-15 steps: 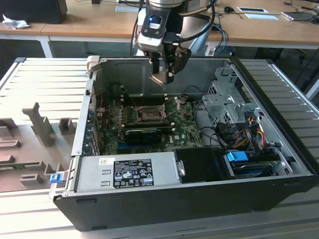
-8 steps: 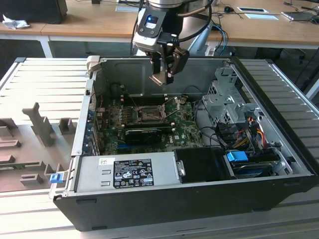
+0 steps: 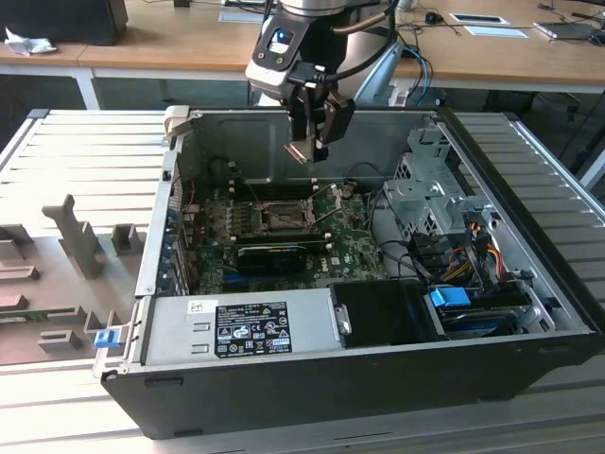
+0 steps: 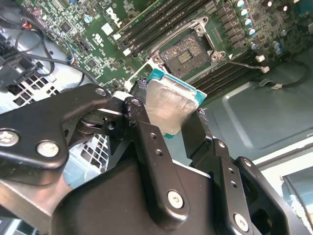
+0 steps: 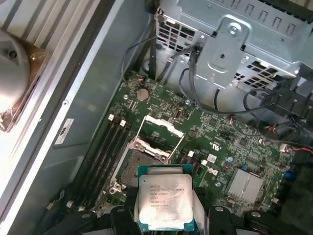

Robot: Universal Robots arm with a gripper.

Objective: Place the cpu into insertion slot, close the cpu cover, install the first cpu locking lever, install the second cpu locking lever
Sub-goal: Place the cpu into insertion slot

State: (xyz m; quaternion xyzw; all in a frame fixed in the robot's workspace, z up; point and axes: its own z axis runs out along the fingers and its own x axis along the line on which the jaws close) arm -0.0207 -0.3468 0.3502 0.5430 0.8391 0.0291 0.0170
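The black two-finger gripper (image 3: 308, 149) of the arm was clenched on the small flat square chip with the pale silver-grey metal top, the cpu (image 4: 168, 105). One black finger (image 4: 142, 122) pressed on each of two opposite edges of the chip. In the first wrist view the metal top of the cpu (image 5: 164, 200) faced the camera and a thin green-blue edge showed around it.

The gripper hung with the chip in the air over the open computer, apart from the board. Under it lay the square dark socket recess with the silver metal frame, the insertion slot (image 4: 188, 54), and it had no chip inside. The thin silver-grey metal frame plate with the large cut-out, the cpu cover (image 5: 164, 125), was raised up off the socket.

The socket sat on the large green motherboard (image 3: 350, 241), between rows of long black memory slots (image 5: 105, 147). In the exterior view a long black rectangular card (image 3: 274, 255) lay just beside the socket. All this was inside a black and grey computer case (image 3: 284, 397) lying on its side on a grey slatted table (image 3: 85, 161).
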